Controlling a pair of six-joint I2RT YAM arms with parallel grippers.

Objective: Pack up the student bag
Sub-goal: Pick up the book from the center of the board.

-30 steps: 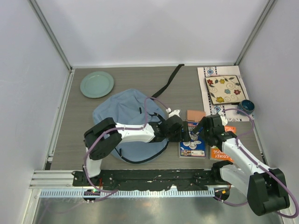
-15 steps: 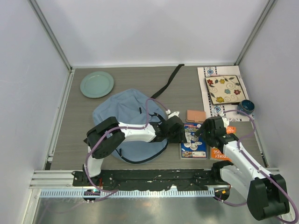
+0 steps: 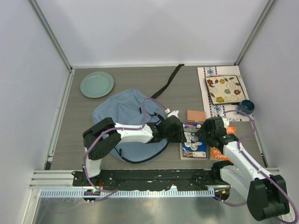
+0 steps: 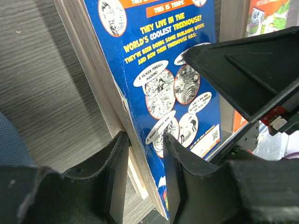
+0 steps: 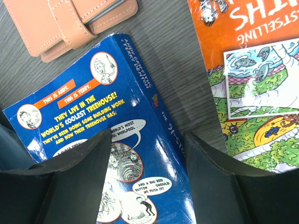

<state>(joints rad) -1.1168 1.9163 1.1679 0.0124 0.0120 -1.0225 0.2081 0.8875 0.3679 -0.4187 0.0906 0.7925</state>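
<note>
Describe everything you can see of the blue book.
The blue book is a thick, glossy paperback lying back cover up, with cartoon speech bubbles, yellow blurb text and a lettered spine. It rests on the grey table between the bag and an orange book, near a tan wallet. The left gripper pinches its page edge. The right gripper hangs open astride its spine side.

white walls | grey wood-grain tabletop | metal corner posts | even light

book right of bag — plate behind
</note>
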